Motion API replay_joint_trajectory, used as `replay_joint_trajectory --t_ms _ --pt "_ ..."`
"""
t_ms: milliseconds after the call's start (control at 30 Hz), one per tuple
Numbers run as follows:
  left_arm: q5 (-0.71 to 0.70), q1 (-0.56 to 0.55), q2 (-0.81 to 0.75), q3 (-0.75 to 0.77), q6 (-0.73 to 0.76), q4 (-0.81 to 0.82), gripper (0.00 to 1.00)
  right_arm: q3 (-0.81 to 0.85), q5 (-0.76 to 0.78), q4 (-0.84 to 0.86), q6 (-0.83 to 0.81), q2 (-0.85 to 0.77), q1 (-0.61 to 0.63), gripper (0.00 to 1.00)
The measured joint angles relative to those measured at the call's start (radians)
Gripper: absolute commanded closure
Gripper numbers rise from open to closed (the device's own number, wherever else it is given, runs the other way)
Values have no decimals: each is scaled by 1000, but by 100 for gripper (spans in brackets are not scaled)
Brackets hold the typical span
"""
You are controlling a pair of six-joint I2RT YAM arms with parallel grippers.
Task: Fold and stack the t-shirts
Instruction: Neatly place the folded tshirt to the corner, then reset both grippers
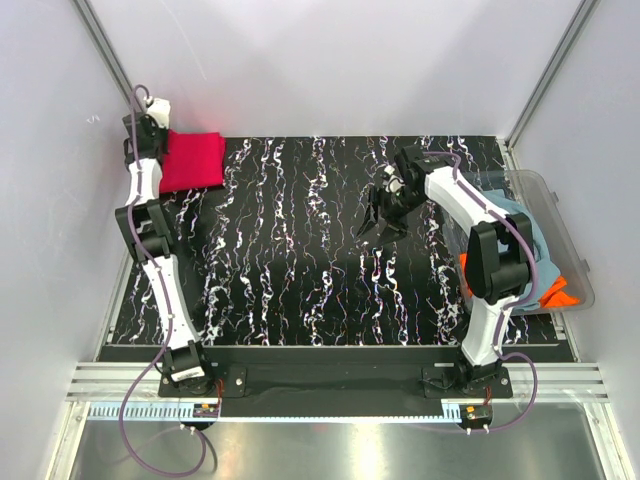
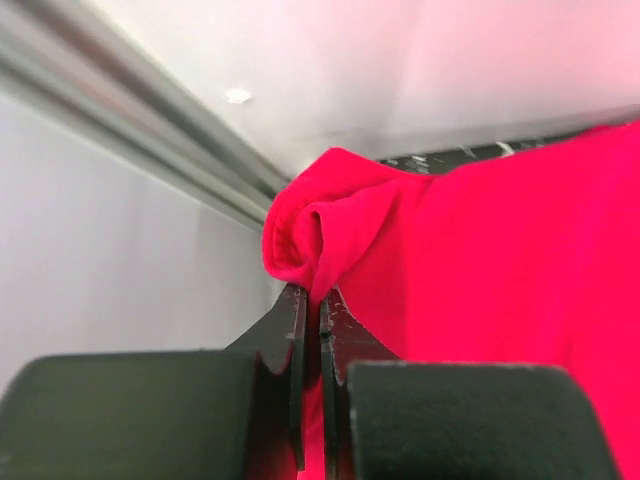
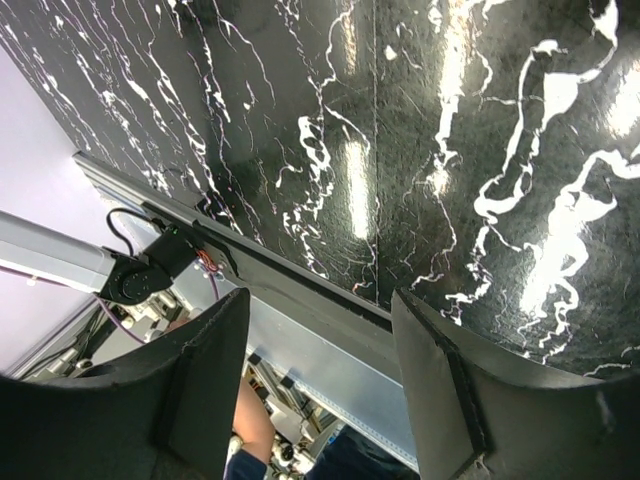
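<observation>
Black marbled table (image 1: pixel 300 270) below me: left gripper (image 2: pixel 312 300) pinches a corner of the folded red shirt (image 1: pixel 193 160); right gripper (image 3: pixel 320 340) hangs open, empty. I'd release gently, keeping folds flat.

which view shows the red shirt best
Top external: the whole folded red shirt lies at the mat's far left corner. The left wrist view shows only a close-up fold of it pinched between the fingers. The right wrist view shows none of it.
</observation>
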Motion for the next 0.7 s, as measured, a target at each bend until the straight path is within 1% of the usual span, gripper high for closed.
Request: replay_joint_trajectory --t_ms 133,267,300,333,367,400,433,467,500,567,700 --pt "46 29 18 24 -14 44 100 13 0 1 0 19 11 34" --pt "82 32 28 36 -35 75 99 12 -1 1 0 23 18 35" --pt "88 32 29 37 -41 83 94 12 -1 1 0 24 18 35" --pt "94 32 30 37 -48 93 74 12 -1 1 0 24 19 35" --pt "98 32 30 37 -50 103 58 12 -1 1 0 25 19 35" --pt "101 31 30 37 -56 112 35 12 -1 1 0 26 19 34" --pt "104 30 30 37 -70 124 26 12 -1 1 0 26 19 35" --pt "104 29 30 37 -85 139 14 12 -2 1 0 28 19 34" --pt "103 27 30 37 -96 151 8 12 -2 2 0 29 20 35" --pt "93 25 30 39 -110 161 1 12 -3 2 0 32 22 34" --pt "55 10 23 35 -129 128 1 3 -1 9 0 30 29 34"
